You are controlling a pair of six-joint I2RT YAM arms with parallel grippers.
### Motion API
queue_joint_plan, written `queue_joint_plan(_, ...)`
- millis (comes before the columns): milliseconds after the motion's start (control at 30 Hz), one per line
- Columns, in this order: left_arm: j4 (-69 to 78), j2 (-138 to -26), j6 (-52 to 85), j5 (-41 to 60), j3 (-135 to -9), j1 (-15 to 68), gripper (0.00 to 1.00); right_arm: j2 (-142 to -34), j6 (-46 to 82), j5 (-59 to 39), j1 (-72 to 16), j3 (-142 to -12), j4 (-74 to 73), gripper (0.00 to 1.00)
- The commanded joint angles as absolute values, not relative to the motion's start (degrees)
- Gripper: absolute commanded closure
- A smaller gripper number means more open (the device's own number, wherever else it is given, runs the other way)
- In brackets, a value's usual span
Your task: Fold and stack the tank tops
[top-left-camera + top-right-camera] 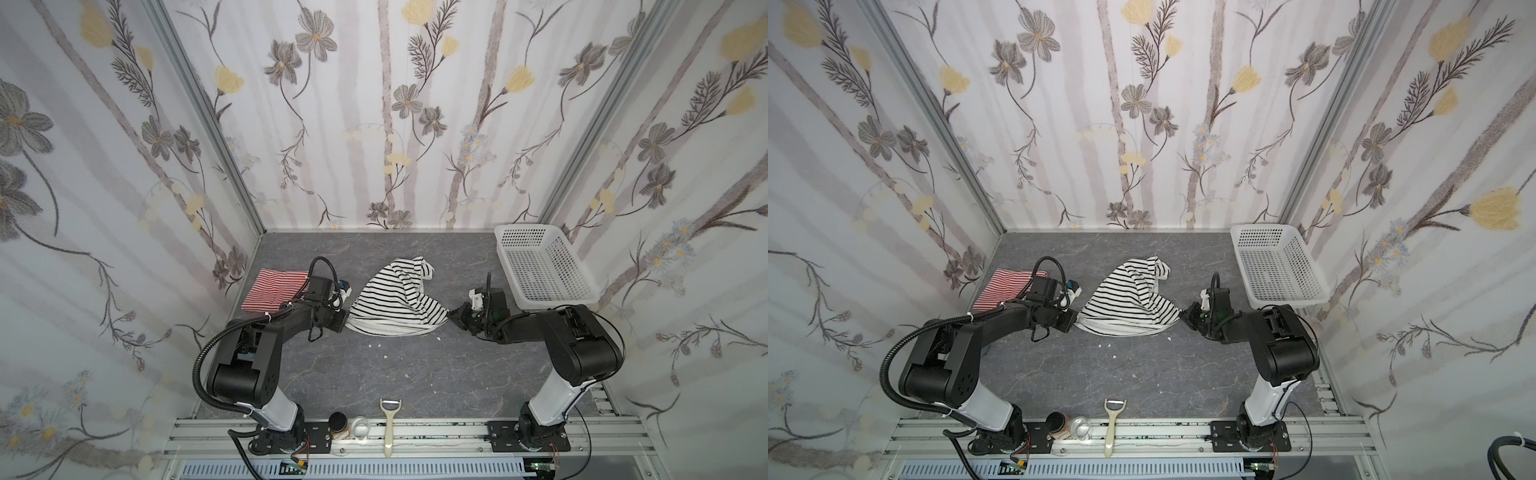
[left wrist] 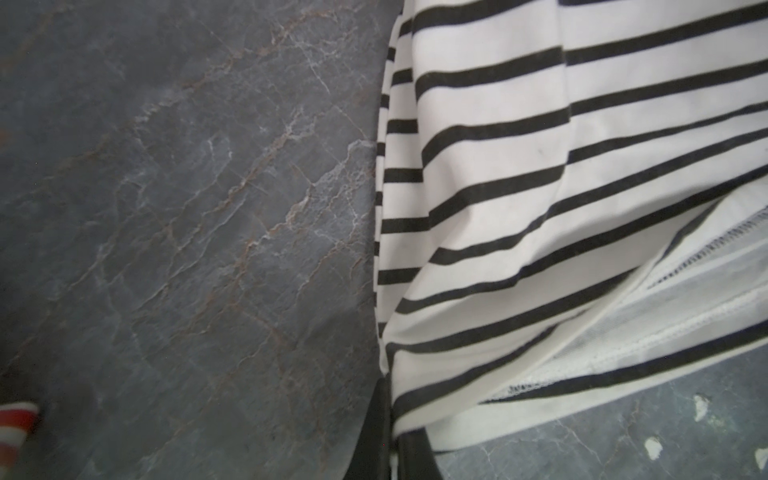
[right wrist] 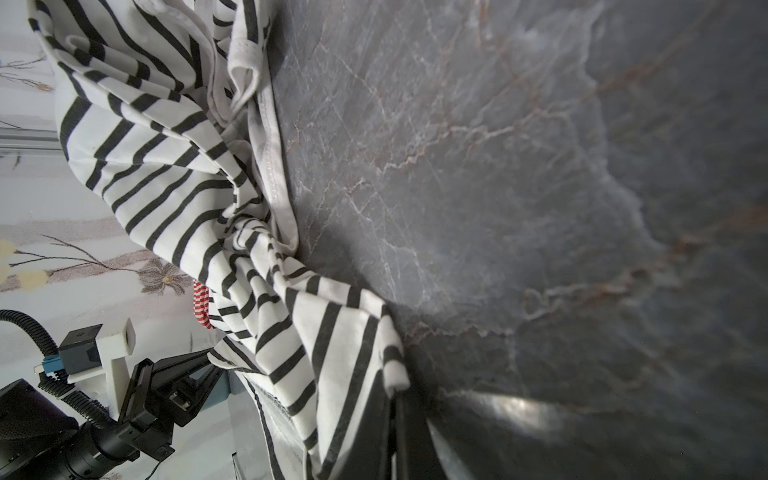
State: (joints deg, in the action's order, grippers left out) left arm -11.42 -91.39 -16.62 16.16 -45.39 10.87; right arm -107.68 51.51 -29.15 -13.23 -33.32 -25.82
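- The left gripper [image 1: 345,323] is clamped tight on the lower left corner of the black-striped top [image 1: 390,299]. In the left wrist view the cloth's edge runs down between its dark fingers [image 2: 374,440].
- The right gripper [image 1: 451,316] is closed just as tight on the lower right corner of the same top. The right wrist view shows the striped corner [image 3: 390,365] pinched at its tips.
- The black-striped top lies mid-bench between the two grippers. Its white hem sags in a shallow curve from one grip to the other, low over the bench [image 1: 415,374].
- Its upper part is bunched and creased toward the back wall, with a white-edged strap folded over at the far end.
- The red top [image 1: 274,289] lies flat as a rough rectangle at the back left of the bench, partly hidden behind the left arm. It is apart from the black-striped top.
- A white basket [image 1: 528,227] stands in the back right corner, behind the right arm.
- A peeler [image 1: 390,428] lies on the front rail, well apart from both tops.
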Motion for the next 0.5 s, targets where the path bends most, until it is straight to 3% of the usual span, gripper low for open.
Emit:
queue_joint_plan(0,-11.3,-90.1,-16.1,15.5,-46.8,10.3,1.0,-103.8,51.1,-27.9,-13.2,-32.8,-23.9,1.0)
queue_joint_plan(233,-16.9,-84.7,-14.5,16.5,-57.1,9.2,1.0,-86.8,48.7,-26.4,-13.1,-38.4,-12.1,1.0)
queue_joint_plan(467,-23.9,-81.9,-12.5,16.5,-76.5,8.7,1.0,-74.4,47.0,-23.1,-13.1,-57.2,2.7,1.0)
